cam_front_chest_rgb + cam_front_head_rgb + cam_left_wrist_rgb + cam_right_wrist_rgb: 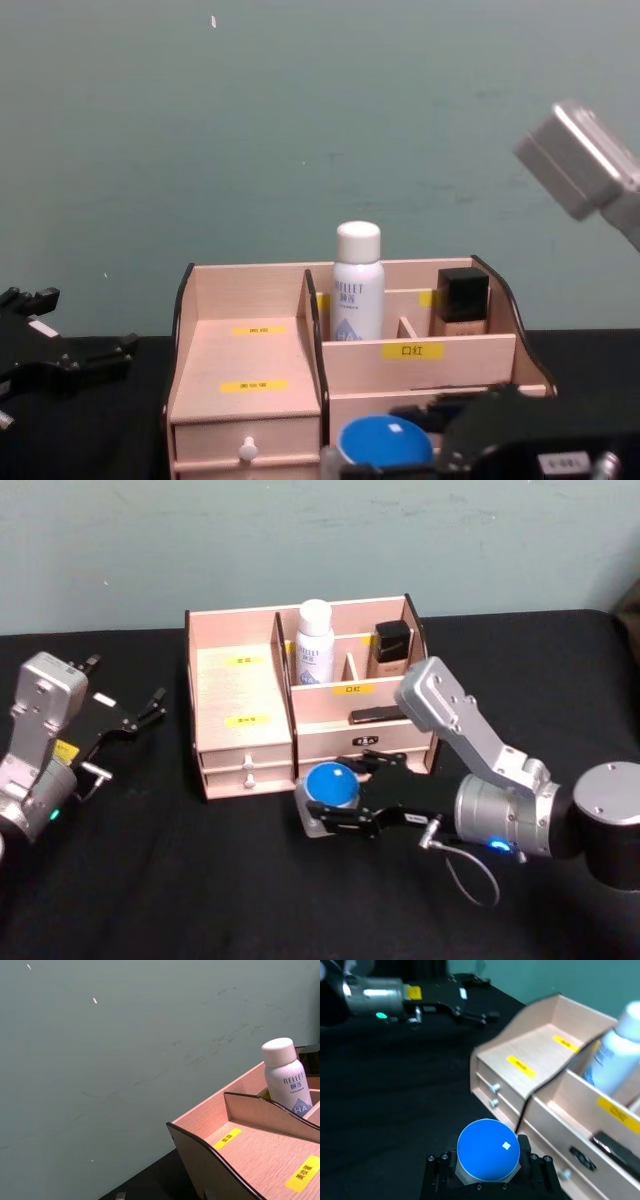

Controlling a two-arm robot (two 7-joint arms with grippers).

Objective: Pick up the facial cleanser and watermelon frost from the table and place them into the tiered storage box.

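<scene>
The watermelon frost (330, 783), a small grey jar with a round blue lid (487, 1149), sits just in front of the tiered storage box's drawers. My right gripper (335, 800) is shut on it, one black finger (440, 1167) against each side. The facial cleanser (315, 640), a white bottle with blue print (289, 1080), stands upright in a rear compartment of the tiered storage box (240, 620). My left gripper (125, 683) hovers open and empty over the table, left of the box.
A dark square bottle (392, 645) stands in the back right compartment and a flat black item (375, 715) lies on the lower right shelf. The box has white-knobbed drawers (247, 770). A black cloth (180, 880) covers the table, and a green wall (300, 120) stands behind.
</scene>
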